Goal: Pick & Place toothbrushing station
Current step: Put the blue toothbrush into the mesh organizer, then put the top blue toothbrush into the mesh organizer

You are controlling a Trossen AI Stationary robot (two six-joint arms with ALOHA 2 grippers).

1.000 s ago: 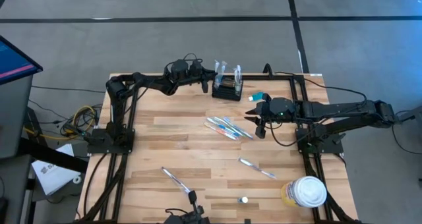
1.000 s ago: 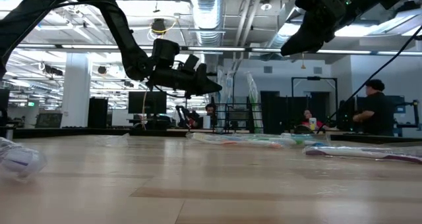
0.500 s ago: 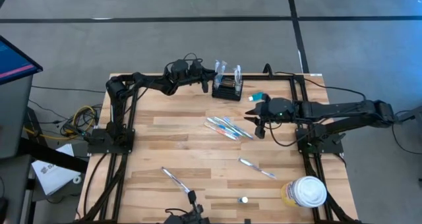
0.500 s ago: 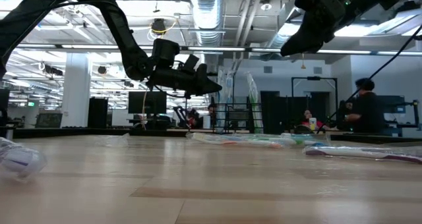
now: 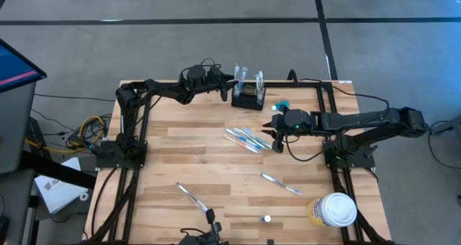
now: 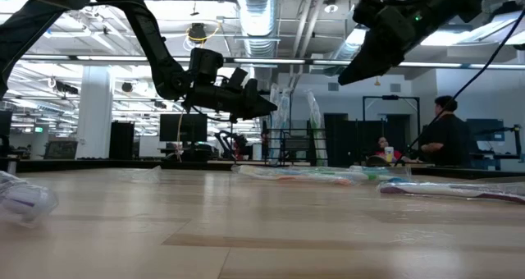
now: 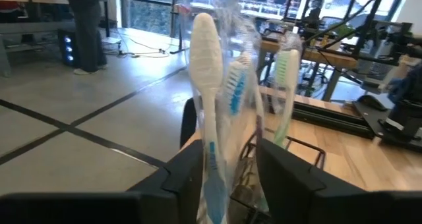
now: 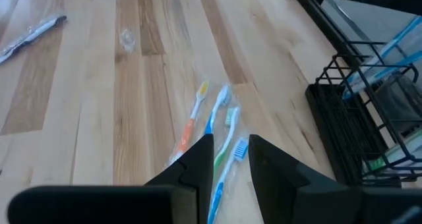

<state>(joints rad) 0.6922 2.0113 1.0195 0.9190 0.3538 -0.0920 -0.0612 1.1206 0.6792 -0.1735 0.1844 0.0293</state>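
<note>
Left claw [image 5: 228,93] at the far edge of the wooden table [image 5: 180,158], just beside the black wire holder [image 5: 248,99], fingers spread in a released state. Between those fingers [image 7: 184,178] in the left wrist view, a white toothbrush in clear wrap [image 7: 208,85], upright; too close to tell whether touching either finger. Behind it in the same wrap, a blue-bristled brush and a green-and-white brush, upright as well, rising from the wire rim of the holder [image 7: 303,151]. Holder itself upright on the table's far side, about midway between the two arms, with wrapped brushes sticking up out of it. Right claw [image 5: 269,128] raised above the table on the near right of the holder, fingers a little apart and grasping nothing. Directly below it in the right wrist view, a loose bunch of wrapped toothbrushes [image 8: 217,128] flat on the wood, with orange, blue and green handles, and the holder [image 8: 349,125] off to one side, apart from the bunch. Small blue tube [image 5: 282,104] on the table between the holder and the right arm. Nearer the front edge, one wrapped brush [image 5: 281,184] lying alone towards the right, and another [image 5: 191,197] towards the left. At the front right corner, a round yellowish tub with a white lid [image 5: 335,210]. Beyond the table in the low view, a person in dark clothes [image 6: 447,135], standing in the room.
</note>
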